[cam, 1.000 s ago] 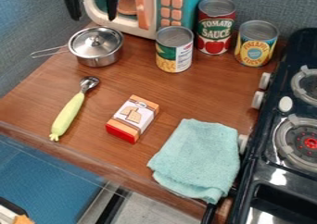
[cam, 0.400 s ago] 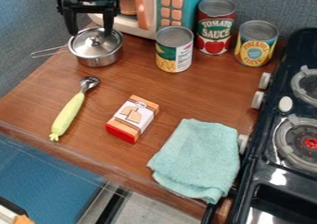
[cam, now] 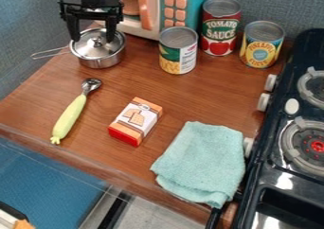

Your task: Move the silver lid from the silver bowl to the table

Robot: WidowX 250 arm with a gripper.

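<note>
Black gripper [cam: 94, 40] above a round silver lid [cam: 89, 47], fingers spread, one to each side of the centre knob [cam: 97, 41]. The lid lies just below the gripper, seated on the silver bowl [cam: 101, 61]; fingertip contact is hard to judge. Camera-side of the gripper, the wooden table [cam: 190, 95] holds a yellow-green-handled spoon [cam: 68, 117], a small box [cam: 135, 121] and a teal cloth [cam: 201, 162] (rather rumpled). Beside the gripper is a toy microwave [cam: 174, 8]; well apart from it, a toy stove [cam: 284, 178].

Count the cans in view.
3. A green-and-yellow can stands in front of the toy microwave, a red can stands right of that one, and a yellow-and-blue can stands nearest the stove.
</note>
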